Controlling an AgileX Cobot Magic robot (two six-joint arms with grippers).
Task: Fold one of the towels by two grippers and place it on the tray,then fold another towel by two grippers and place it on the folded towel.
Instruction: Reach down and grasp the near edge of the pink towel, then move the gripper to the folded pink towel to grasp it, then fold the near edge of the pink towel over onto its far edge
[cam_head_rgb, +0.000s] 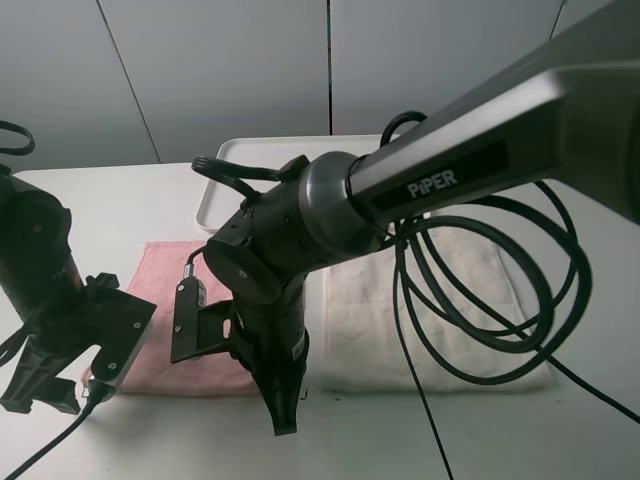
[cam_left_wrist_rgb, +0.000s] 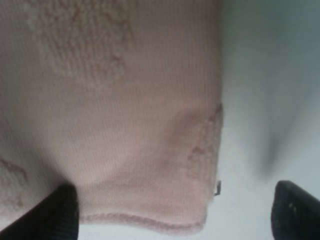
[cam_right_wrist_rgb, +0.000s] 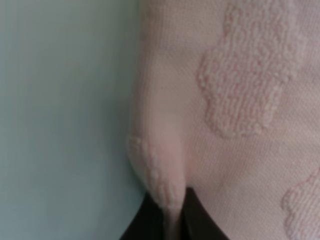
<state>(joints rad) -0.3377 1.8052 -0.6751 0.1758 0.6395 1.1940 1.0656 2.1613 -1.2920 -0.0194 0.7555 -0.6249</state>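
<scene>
**Right gripper is pinching a soft pink corner; left gripper is hanging spread**

The pink towel (cam_head_rgb: 165, 270) is lying flat on the table (cam_head_rgb: 120, 200), close to its front edge. The tray (cam_head_rgb: 215, 190) is sitting behind it toward the far edge, and the cream-white towel (cam_head_rgb: 370, 320) is lying alongside. The two towels are not touching.

The right gripper (cam_right_wrist_rgb: 170, 220) is pressing its jaws together on a raised ridge of cloth at the towel's front corner on the cream-white towel's side. The left gripper (cam_left_wrist_rgb: 172, 215) is standing wide over the other front corner, holding nothing.

The terry cloth is looking light, limp and grippy. It is likely to sag and drag rather than slide, so it needs a hold at both front corners. Each hold should sit just inside the hem and bite through the full thickness. A shallow nip on the hem alone may be risking a slip when the edge is lifted.
</scene>
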